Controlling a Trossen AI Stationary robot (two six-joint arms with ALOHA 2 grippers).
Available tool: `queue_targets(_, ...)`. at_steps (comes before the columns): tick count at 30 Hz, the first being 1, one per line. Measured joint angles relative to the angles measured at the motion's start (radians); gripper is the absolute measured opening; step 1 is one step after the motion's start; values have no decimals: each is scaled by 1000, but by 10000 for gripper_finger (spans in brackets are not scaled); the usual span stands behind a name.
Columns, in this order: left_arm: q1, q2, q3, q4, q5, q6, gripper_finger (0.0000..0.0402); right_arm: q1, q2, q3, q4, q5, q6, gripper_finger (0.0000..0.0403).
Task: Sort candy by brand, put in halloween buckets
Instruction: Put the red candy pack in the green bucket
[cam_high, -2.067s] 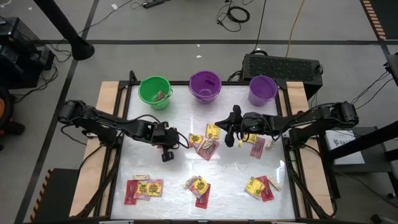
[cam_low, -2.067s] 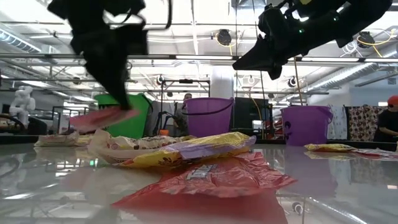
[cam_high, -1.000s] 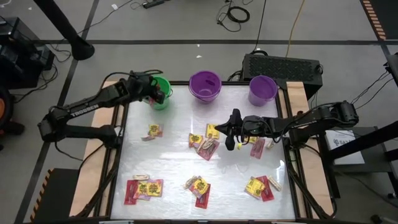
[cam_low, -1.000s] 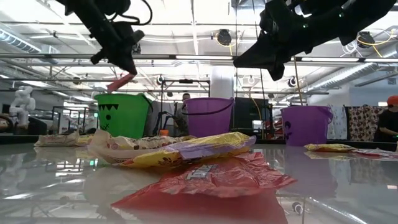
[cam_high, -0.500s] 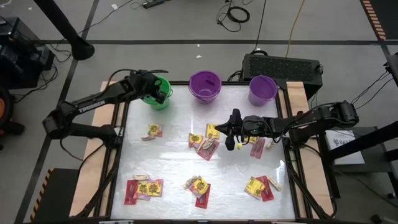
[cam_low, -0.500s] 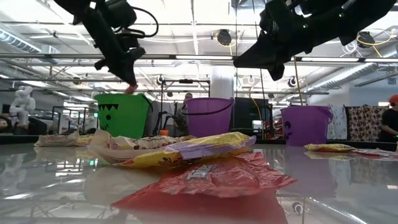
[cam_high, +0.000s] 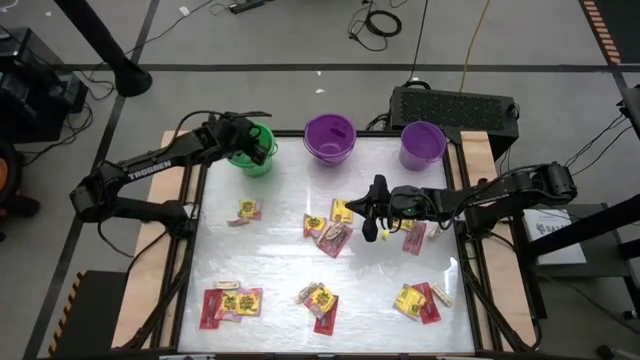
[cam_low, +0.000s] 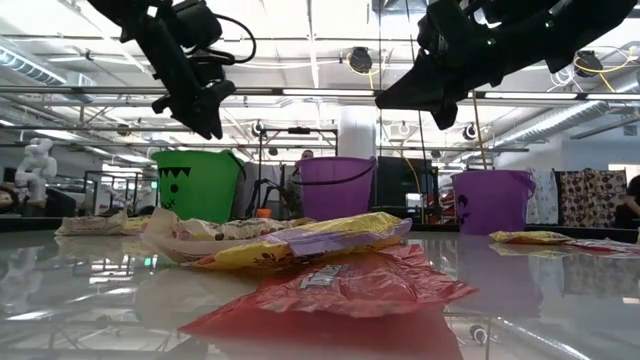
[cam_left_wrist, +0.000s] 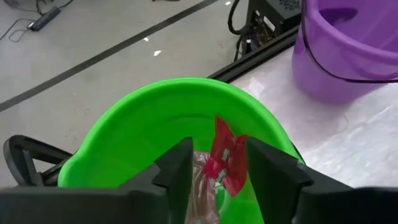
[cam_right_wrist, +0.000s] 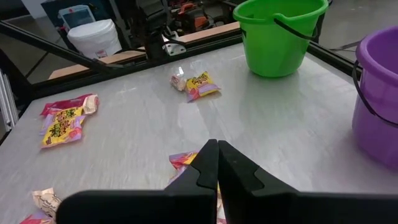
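Item: red candy packet (cam_left_wrist: 225, 163), dropping into the green bucket (cam_left_wrist: 124, 134), free between my left gripper (cam_left_wrist: 217, 177)'s spread jaws. I judge it light, limp and slippery: pinch a flat edge. Remaining candy (cam_high: 322, 232) lies scattered on the counter (cam_high: 280, 262). Wrapper print unreadable; arm reads "TROSSEN". Right gripper (cam_right_wrist: 217, 163) jaws pressed together, mid-counter.

We see a glossy white surface (cam_low: 560, 300) that mirrors the ceiling lights, edged with pale wood boards (cam_high: 172, 160). The green bucket (cam_left_wrist: 143, 124) and purple bucket (cam_left_wrist: 348, 56) look like smooth, shiny plastic. The candy wrappers (cam_low: 340, 285) are crinkled glossy film, and the fingers (cam_left_wrist: 177, 174) are matt black.
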Motion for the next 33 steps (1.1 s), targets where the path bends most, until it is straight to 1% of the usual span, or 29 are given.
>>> queue_targets(2,0,0,0,1,2,-9,165,0,0,0,0,0,0,0)
queue_targets(3,0,0,0,3,21,-24,167,0,0,0,0,-1,0,0)
queue_targets(8,-11,-1,0,45,243,-29,169,1,0,0,0,-4,88,0)
queue_targets(10,-30,-1,0,74,305,-29,169,1,0,0,-7,-13,111,0)
queue_targets(12,-56,-1,0,110,345,-29,169,1,0,0,-31,-49,126,0)
queue_targets(14,-87,-1,-3,165,392,-29,169,1,-1,1,-79,-109,144,0)
queue_targets(18,-166,1,-32,310,494,-29,169,-1,-21,1,-231,-245,243,0)
queue_targets(22,-259,38,-40,412,503,-29,169,-1,-62,1,-430,-375,370,0)
queue_targets(26,-347,111,-41,521,504,-29,169,17,-98,1,-688,-522,504,0)
queue_targets(29,-401,181,-41,616,506,-29,169,66,-111,1,-889,-552,631,0)
queue_targets(31,-426,223,-41,657,521,-29,169,100,-110,1,-989,-549,710,0)
queue_targets(33,-444,262,-41,710,530,-29,169,132,-110,0,-1055,-518,770,3)
